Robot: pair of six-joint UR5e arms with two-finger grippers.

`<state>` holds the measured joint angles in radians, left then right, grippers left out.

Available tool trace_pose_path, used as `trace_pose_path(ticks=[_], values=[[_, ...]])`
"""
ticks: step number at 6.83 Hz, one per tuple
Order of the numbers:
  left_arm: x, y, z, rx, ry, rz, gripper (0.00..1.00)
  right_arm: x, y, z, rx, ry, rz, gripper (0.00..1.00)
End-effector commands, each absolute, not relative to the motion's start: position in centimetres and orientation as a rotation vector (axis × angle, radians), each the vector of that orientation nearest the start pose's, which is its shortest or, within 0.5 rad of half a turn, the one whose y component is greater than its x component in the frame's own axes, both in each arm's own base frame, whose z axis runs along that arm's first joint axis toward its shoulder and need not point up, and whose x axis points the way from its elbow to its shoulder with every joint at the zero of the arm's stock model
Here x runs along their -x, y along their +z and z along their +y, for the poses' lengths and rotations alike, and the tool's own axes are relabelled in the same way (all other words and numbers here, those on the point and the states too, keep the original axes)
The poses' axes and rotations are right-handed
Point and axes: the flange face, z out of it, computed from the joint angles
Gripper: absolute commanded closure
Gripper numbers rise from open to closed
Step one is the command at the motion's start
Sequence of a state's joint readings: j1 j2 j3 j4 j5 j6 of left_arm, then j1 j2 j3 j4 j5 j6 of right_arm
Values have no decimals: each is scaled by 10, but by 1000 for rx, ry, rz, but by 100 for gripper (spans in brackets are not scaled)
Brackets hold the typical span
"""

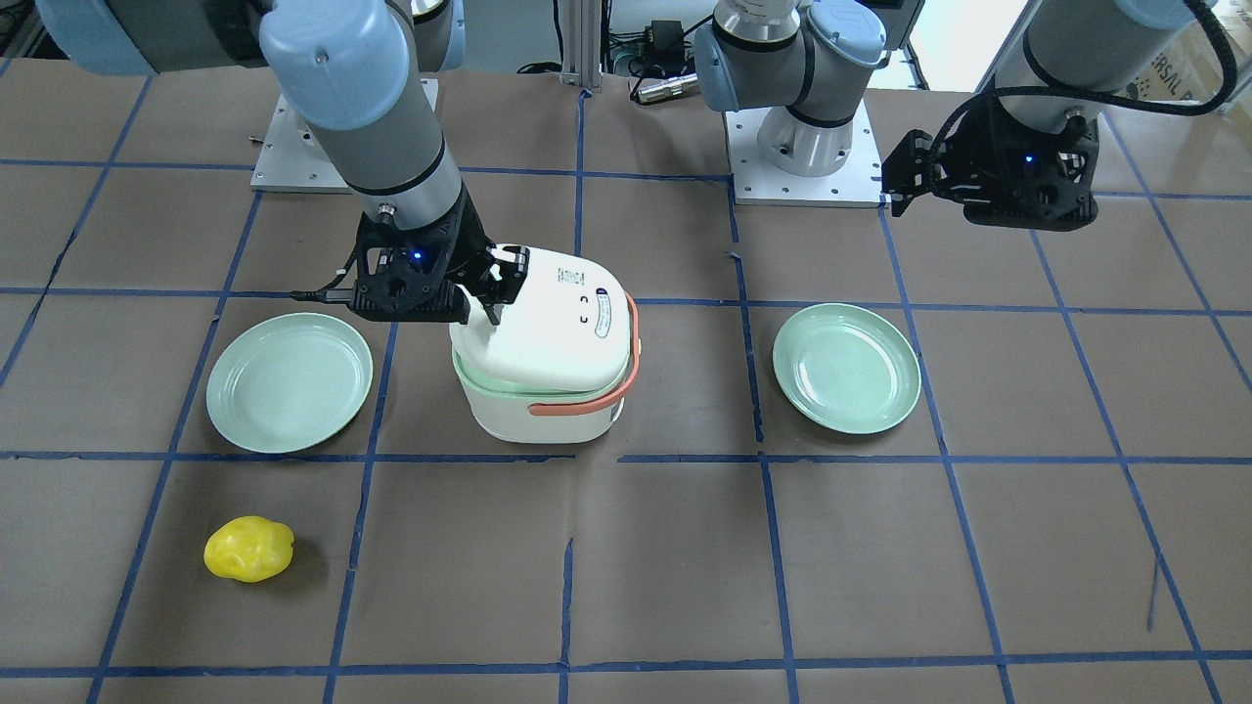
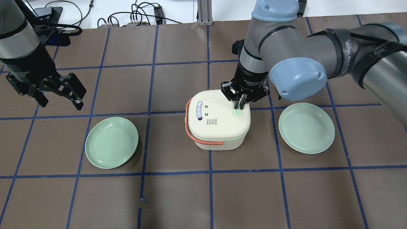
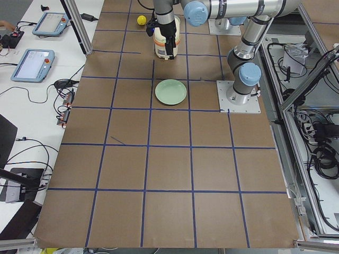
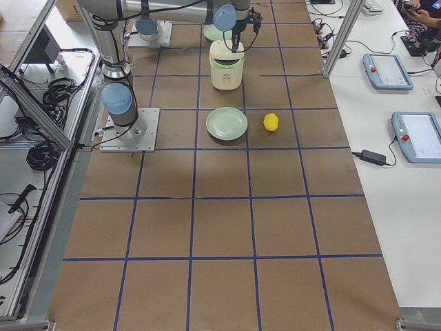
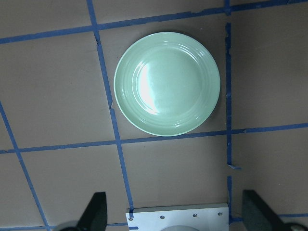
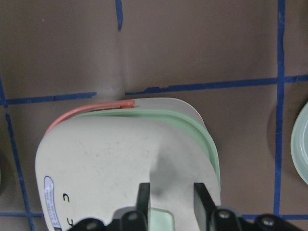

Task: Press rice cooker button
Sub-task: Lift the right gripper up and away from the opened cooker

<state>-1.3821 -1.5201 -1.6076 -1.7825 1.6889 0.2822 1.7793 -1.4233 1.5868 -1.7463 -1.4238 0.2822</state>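
The white rice cooker (image 2: 216, 121) with a coral handle stands at the table's middle; it also shows in the front view (image 1: 548, 362). Its pale green button (image 2: 237, 112) sits on the lid's edge nearest the right arm. My right gripper (image 2: 238, 106) points straight down onto the lid at the button. Its jaws are drawn nearly shut with a narrow gap and hold nothing. In the right wrist view the fingertips (image 6: 143, 195) stand at either side of the button (image 6: 161, 220). My left gripper (image 2: 60, 101) hangs open and empty, high and far to the left.
Two empty green plates lie on either side of the cooker: one (image 2: 111, 142) under the left arm's side and one (image 2: 306, 128) on the right. A yellow lemon-like object (image 1: 248, 549) lies just beyond the right plate. The left wrist view shows a plate (image 5: 167, 84).
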Motion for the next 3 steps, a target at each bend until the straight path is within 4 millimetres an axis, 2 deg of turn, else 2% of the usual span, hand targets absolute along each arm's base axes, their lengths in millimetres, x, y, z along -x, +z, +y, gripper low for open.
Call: trace_pose_path(ticks=[1, 2, 3], values=[[35, 476, -464, -161, 337, 3051, 0, -256, 489, -530, -127, -37, 2990, 0], [35, 476, -463, -161, 335, 3050, 0, -248, 498, -542, -125, -16, 3006, 0], [35, 476, -464, -161, 337, 3051, 0, -235, 497, -548, -110, -13, 3034, 0]])
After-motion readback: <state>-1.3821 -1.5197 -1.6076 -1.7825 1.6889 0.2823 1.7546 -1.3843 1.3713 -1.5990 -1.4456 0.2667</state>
